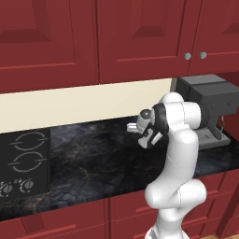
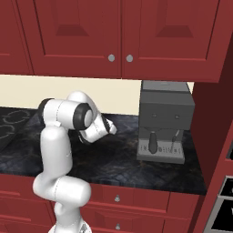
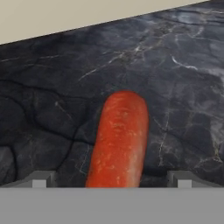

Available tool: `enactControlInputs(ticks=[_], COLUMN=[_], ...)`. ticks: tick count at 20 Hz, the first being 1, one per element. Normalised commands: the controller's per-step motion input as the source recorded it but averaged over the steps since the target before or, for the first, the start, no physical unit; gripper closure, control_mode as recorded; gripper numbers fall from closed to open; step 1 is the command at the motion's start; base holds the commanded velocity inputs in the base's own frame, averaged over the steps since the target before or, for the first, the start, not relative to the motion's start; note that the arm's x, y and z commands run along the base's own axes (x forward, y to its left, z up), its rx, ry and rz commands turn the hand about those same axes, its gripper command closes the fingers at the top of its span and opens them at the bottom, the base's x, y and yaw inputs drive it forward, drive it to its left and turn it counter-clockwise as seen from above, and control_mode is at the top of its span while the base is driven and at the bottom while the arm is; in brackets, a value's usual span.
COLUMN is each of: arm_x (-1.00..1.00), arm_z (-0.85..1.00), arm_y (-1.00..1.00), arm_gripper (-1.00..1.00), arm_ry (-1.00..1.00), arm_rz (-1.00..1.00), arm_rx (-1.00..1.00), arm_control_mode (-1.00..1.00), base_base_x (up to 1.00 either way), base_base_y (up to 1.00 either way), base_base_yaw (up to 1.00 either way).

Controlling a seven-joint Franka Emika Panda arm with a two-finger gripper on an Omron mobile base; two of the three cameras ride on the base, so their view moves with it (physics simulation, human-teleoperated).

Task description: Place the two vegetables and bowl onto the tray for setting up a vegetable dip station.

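end effector (image 3: 112, 181) is spread wide, fingertips (image 3: 41, 179) sitting at 9 and 3 o'clock either side of the carrot (image 3: 119, 138), which lies flat on the bench (image 3: 48, 109). looks lined up that way so closing would pinch it across its width.

Carrot (image 3: 118, 140): mottled orange-red. Counter (image 3: 183, 87): black marble, white veining (densest toward 1 o'clock). Cabinets (image 1: 116, 37): dark red. Coffee machine (image 2: 164, 118): grey.

Red cabinets (image 1: 49, 39) (dark marble counter (image 1: 98, 158))
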Motion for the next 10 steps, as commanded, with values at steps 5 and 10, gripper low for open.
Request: enactControlInputs(ticks=[5,10], arm_x=[0.06,0.0], arm_z=[-0.22,-0.15], arm_y=[0.0,0.0], arm_gripper=[1.0,1.0], arm_ry=[0.0,0.0], arm_rz=[0.0,0.0], arm_rx=[0.0,0.0], arm_control_mode=[-1.0,-1.0], base_base_x=[0.0,0.0], base_base_y=[0.0,0.0], base_base_yaw=[0.0,0.0])
